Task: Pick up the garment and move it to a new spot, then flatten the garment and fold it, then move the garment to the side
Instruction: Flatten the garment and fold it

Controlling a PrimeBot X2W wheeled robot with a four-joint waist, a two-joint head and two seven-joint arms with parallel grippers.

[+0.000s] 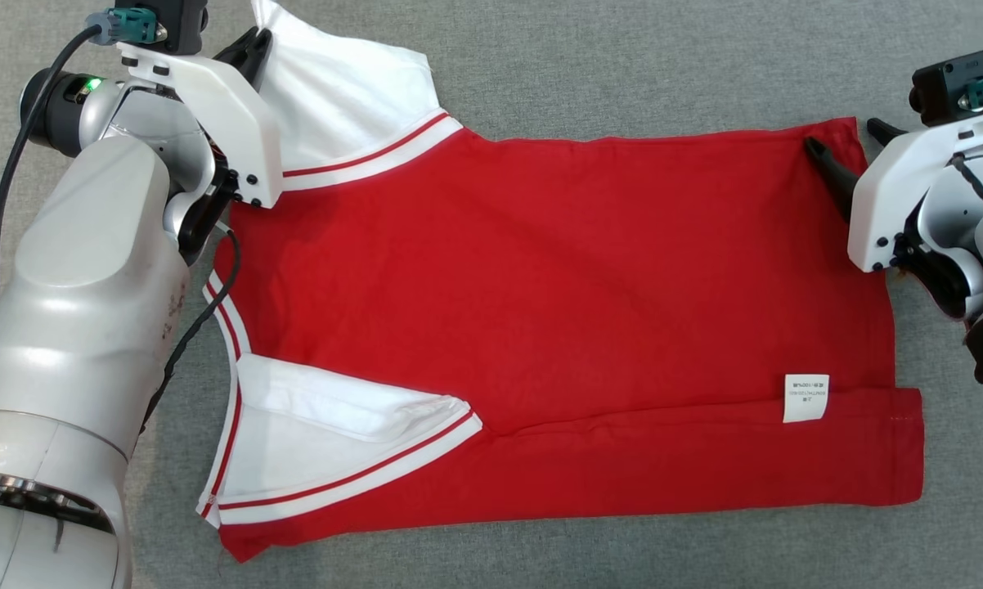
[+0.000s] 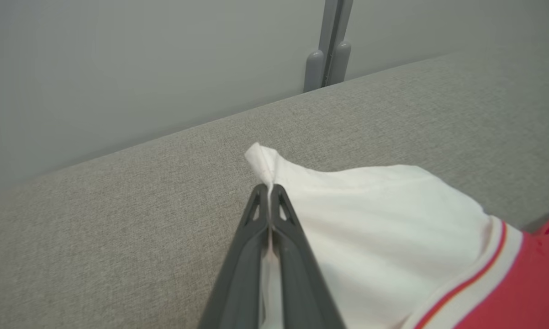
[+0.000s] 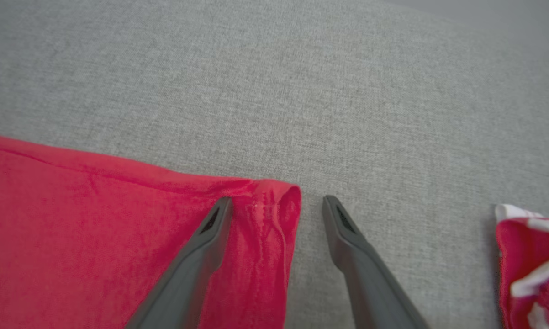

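Red garment (image 1: 557,286) spread flat on the grey worktop (image 1: 622,65), left jaws pinched tight on the tip of its far white sleeve (image 2: 370,214), right jaws wide apart at the far hem corner (image 3: 274,201), one finger (image 3: 201,246) over red cloth, the other over bare worktop.

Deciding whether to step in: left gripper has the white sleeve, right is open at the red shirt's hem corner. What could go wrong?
1. The left gripper pinches only the tip of the white, red-striped fabric sleeve; a pull may slip it free.
2. The open right gripper straddles the red fabric shirt's hem corner; closing may catch one layer or miss.
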